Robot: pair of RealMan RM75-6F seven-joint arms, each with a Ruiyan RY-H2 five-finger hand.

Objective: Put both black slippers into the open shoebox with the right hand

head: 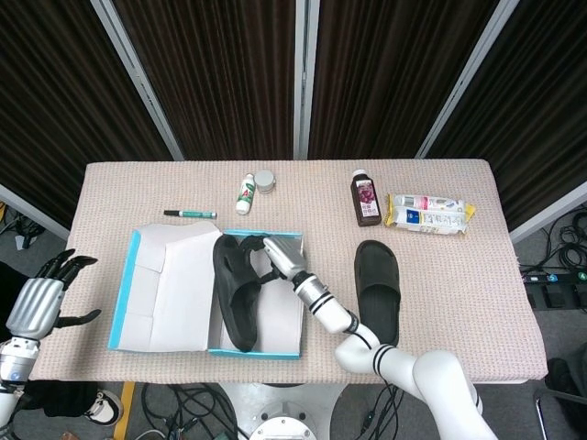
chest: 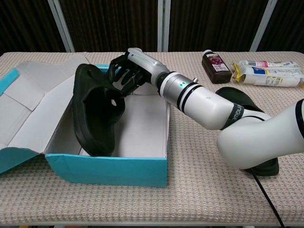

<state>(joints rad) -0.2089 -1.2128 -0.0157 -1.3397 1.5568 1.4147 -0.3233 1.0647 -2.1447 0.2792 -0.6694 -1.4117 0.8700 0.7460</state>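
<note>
A black slipper (head: 235,289) (chest: 96,111) stands tilted on its edge inside the open blue shoebox (head: 167,291) (chest: 114,168), its lower end on the box floor. My right hand (head: 261,256) (chest: 126,71) grips the slipper's strap at its upper end. The second black slipper (head: 377,291) (chest: 259,116) lies flat on the table to the right of the box, partly hidden by my right arm in the chest view. My left hand (head: 44,293) hovers off the table's left edge, fingers spread, holding nothing.
At the back of the table lie a green pen (head: 190,214), a small white bottle (head: 245,193), a round lid (head: 265,180), a dark bottle (head: 366,198) (chest: 217,62) and a snack packet (head: 427,214) (chest: 268,71). The box lid flap (head: 156,286) lies open to the left.
</note>
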